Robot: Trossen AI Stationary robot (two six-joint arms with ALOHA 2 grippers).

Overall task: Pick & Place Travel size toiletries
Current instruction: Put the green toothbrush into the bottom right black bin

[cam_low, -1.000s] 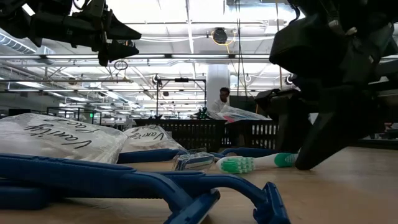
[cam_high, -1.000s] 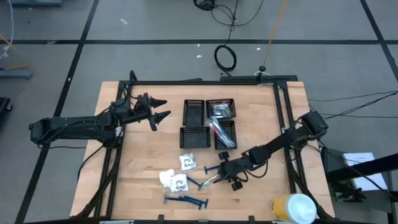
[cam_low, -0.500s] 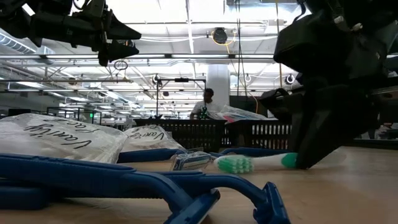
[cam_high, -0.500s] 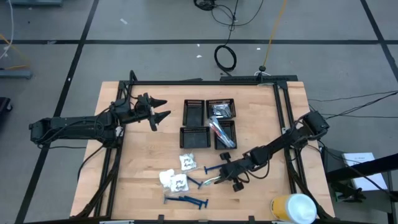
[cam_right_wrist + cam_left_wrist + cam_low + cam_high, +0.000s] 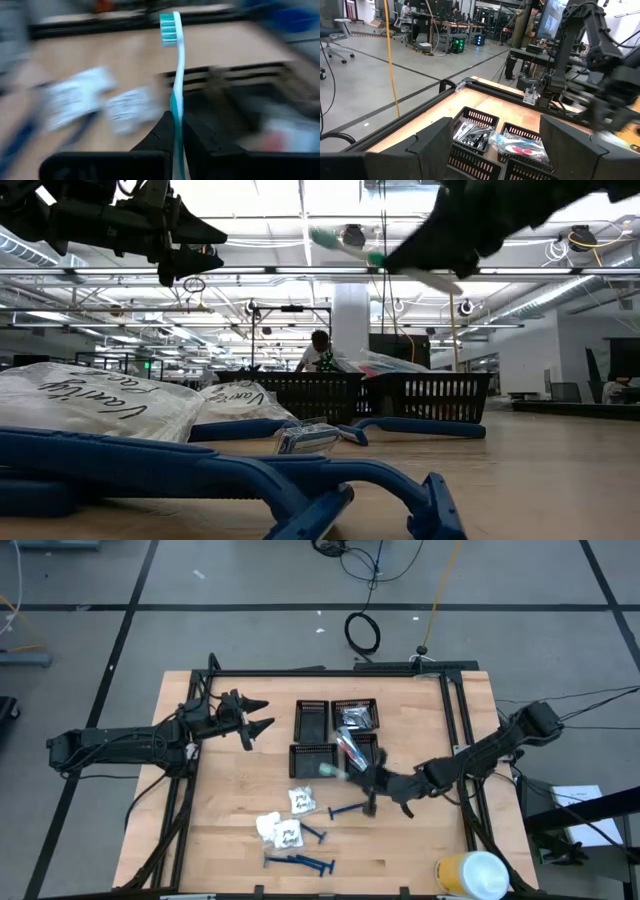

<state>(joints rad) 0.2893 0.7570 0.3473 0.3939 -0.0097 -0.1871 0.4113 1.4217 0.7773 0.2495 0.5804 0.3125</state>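
Right pincer (image 5: 362,777) clenched on teal toothbrush (image 5: 174,75), raised | left pincer (image 5: 258,718) released, idle

Even overhead light falls on the tabletop (image 5: 230,800), and shadows under the arms are soft and short. From table height the ceiling lamps (image 5: 300,200) glare white, and the nearest blue razors (image 5: 220,475) are out of focus. The right tool's (image 5: 174,131) view smears with motion blur, though its toothbrush (image 5: 172,55) stays fairly crisp.
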